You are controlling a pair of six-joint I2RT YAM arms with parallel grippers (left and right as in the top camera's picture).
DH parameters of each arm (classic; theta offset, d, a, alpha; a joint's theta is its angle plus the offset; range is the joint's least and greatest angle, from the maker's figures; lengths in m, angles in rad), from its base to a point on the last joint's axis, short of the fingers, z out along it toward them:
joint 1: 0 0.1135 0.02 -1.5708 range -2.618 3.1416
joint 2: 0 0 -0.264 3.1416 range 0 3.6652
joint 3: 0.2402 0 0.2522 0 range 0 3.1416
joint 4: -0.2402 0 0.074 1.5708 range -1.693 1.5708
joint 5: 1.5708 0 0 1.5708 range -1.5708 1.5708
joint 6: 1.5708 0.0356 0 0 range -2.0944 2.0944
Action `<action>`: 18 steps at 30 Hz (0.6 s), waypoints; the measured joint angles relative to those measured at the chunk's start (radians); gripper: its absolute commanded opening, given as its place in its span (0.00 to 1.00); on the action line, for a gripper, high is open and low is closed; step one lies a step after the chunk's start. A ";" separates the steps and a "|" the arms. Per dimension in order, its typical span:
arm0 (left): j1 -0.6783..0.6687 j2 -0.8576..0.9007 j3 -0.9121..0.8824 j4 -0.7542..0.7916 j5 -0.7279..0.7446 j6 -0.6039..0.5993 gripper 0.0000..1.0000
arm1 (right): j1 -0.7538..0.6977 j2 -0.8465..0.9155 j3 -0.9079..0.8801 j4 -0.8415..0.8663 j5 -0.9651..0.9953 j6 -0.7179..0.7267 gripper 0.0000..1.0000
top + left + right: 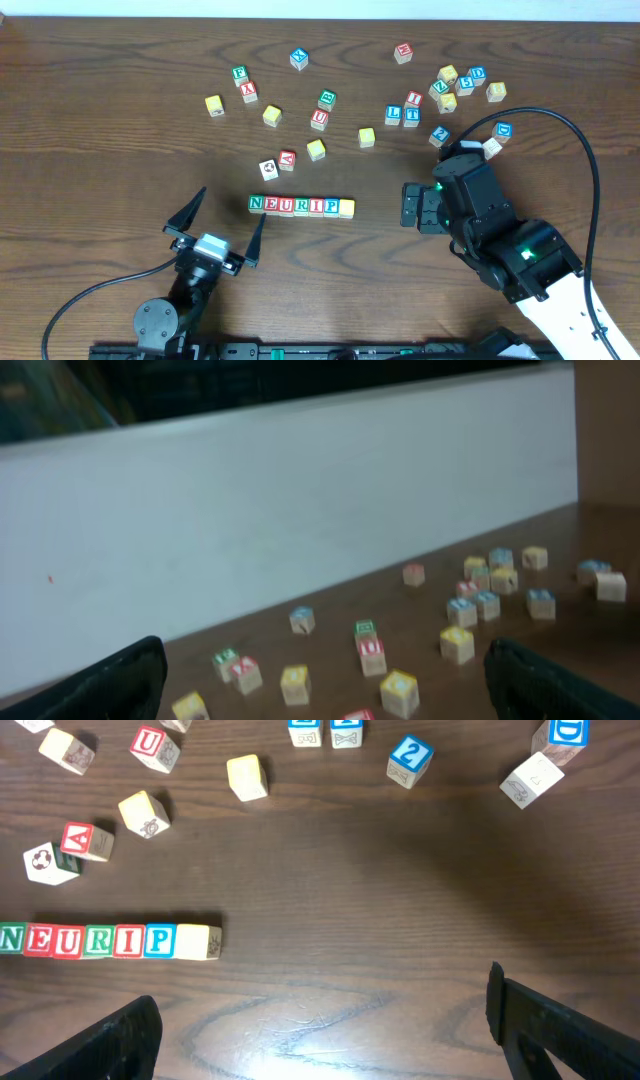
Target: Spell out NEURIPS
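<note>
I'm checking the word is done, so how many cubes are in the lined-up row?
7, touching in one row, left to right: N cube, E cube, U cube, R cube, I cube, P cube, then a yellow-faced cube. None seem hidden.

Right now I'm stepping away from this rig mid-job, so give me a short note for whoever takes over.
Left gripper: open, empty, on the near side of the row's left end.
Right gripper: open, empty, right of the row, not touching it.
Row: seven cubes side by side mid-table, reading N E U R I P.
Yellow cube: closes the row's right end; its top is yellow and no S can be read.
Done: six letters.
Left: probably check or turn the last cube.
Spare cubes lie scattered farther back.
</note>
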 measured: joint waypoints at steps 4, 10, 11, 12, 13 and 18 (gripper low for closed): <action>0.000 0.000 0.000 -0.104 0.003 0.000 0.99 | 0.000 0.000 0.000 0.000 0.000 0.000 0.99; 0.000 0.001 0.004 -0.253 0.001 0.000 0.99 | 0.000 0.000 0.000 0.000 0.000 0.000 0.99; 0.000 0.001 0.005 -0.254 0.000 0.000 0.99 | 0.000 0.000 0.000 0.000 0.000 0.000 0.99; 0.000 0.000 0.005 -0.254 0.000 0.000 0.99 | 0.000 0.000 0.000 0.000 0.000 0.000 0.99; 0.000 0.000 0.005 -0.255 0.000 0.000 0.99 | 0.000 0.000 0.000 0.000 0.000 0.000 0.99; 0.000 0.000 0.005 -0.255 0.000 0.000 0.99 | 0.000 0.000 0.000 0.000 0.000 0.000 0.99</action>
